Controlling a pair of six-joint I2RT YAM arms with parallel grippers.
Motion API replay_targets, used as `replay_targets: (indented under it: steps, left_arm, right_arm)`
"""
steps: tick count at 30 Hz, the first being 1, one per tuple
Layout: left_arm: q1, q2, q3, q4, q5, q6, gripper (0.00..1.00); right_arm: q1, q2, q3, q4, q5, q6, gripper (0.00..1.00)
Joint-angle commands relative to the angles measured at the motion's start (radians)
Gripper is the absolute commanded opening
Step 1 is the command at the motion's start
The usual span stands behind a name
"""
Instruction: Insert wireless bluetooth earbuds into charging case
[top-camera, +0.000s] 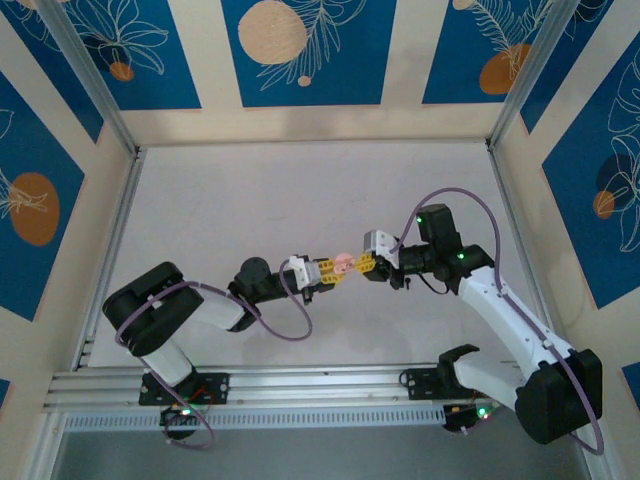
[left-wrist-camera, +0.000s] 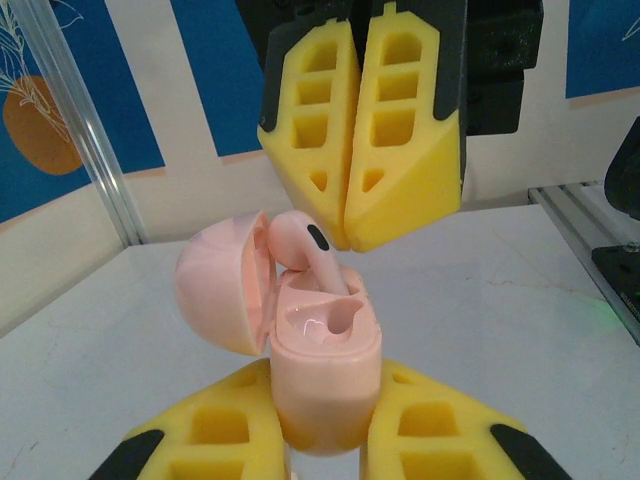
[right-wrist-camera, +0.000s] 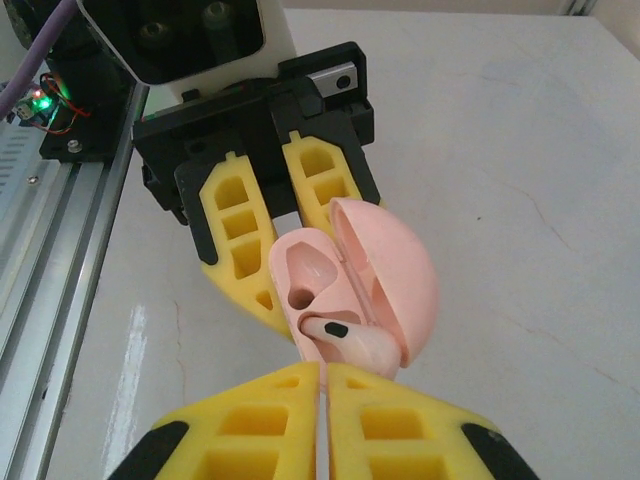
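Claw 1 of 2: my left claw (left-wrist-camera: 325, 432), clamped on the 1 pink case (left-wrist-camera: 325, 395) | 1 lid (left-wrist-camera: 218, 295), swung open | 1 pink earbud (left-wrist-camera: 303, 248), stem-down in the case, half seated | claw 2 of 2: my right claw (left-wrist-camera: 345, 238), fingers together, tips at the earbud's head.

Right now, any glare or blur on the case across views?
Left wrist: white glare inside the case, on its glossy tray. Right wrist: case and earbud sharp, streaky sheen on the table. Top: case tiny, detail lost.

Overhead camera looks down from behind; wrist cameras closely share the case (left-wrist-camera: 325, 385).
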Motion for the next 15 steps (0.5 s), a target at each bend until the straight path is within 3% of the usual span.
replay_targets:
  steps: [1, 8, 15]
  left_arm:
    - [0.011, -0.014, 0.026, 0.044, 0.029, -0.017, 0.16]
    - [0.01, -0.011, 0.026, 0.044, 0.025, -0.016, 0.15]
    - [0.012, -0.012, 0.026, 0.043, 0.027, -0.012, 0.16]
  right_arm:
    - [0.015, 0.017, 0.028, -0.038, -0.031, -0.018, 0.09]
    - [0.036, 0.011, 0.048, -0.076, 0.019, -0.016, 0.09]
    - [0.02, -0.067, 0.029, -0.076, 0.084, -0.004, 0.21]
